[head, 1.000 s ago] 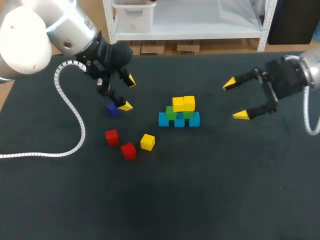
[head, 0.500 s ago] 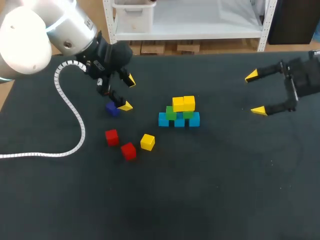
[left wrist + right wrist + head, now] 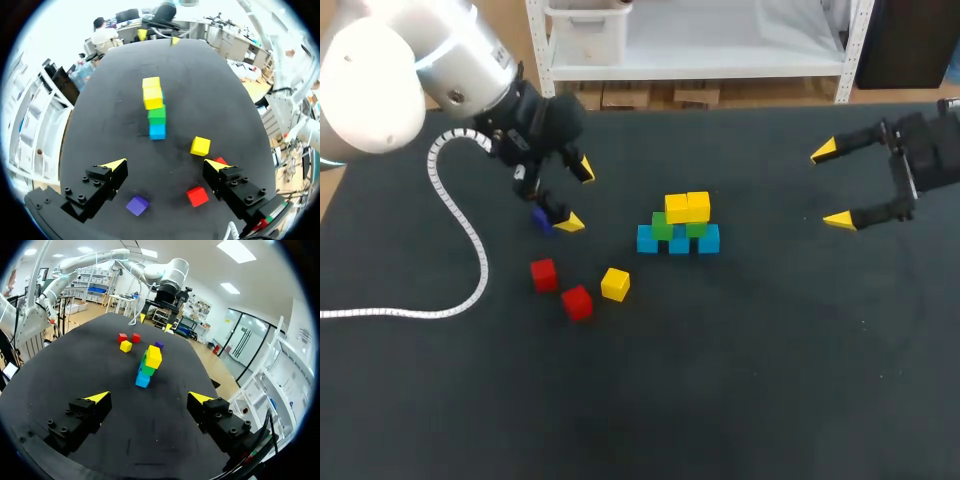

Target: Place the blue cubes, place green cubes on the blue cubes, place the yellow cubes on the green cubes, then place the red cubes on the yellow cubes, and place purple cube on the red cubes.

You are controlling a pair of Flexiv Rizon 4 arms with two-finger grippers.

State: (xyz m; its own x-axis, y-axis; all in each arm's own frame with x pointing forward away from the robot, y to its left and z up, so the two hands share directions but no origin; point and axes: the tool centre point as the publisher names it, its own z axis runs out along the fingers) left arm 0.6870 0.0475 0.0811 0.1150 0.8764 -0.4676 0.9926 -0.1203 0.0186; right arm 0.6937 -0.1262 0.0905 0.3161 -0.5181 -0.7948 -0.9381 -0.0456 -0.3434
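A stack stands mid-table: three blue cubes (image 3: 678, 242), two green cubes (image 3: 663, 229) on them, two yellow cubes (image 3: 687, 207) on top. A loose yellow cube (image 3: 615, 284) and two red cubes (image 3: 544, 274) (image 3: 577, 301) lie to its left. My left gripper (image 3: 577, 195) hangs open above the purple cube (image 3: 541, 219), which it partly hides. In the left wrist view the purple cube (image 3: 137, 205) lies under the open gripper (image 3: 166, 164), nearer one finger, with a red cube (image 3: 197, 196) beside it. My right gripper (image 3: 832, 186) is open, far right of the stack (image 3: 147, 365).
A white coiled cable (image 3: 460, 250) from my left arm trails over the table's left part. Bare dark tabletop (image 3: 720, 380) spreads in front of the cubes and between the stack and the right gripper.
My right gripper has pulled back to the right, away from the stack, then held still. My left gripper has shifted slightly, now covering more of the purple cube.
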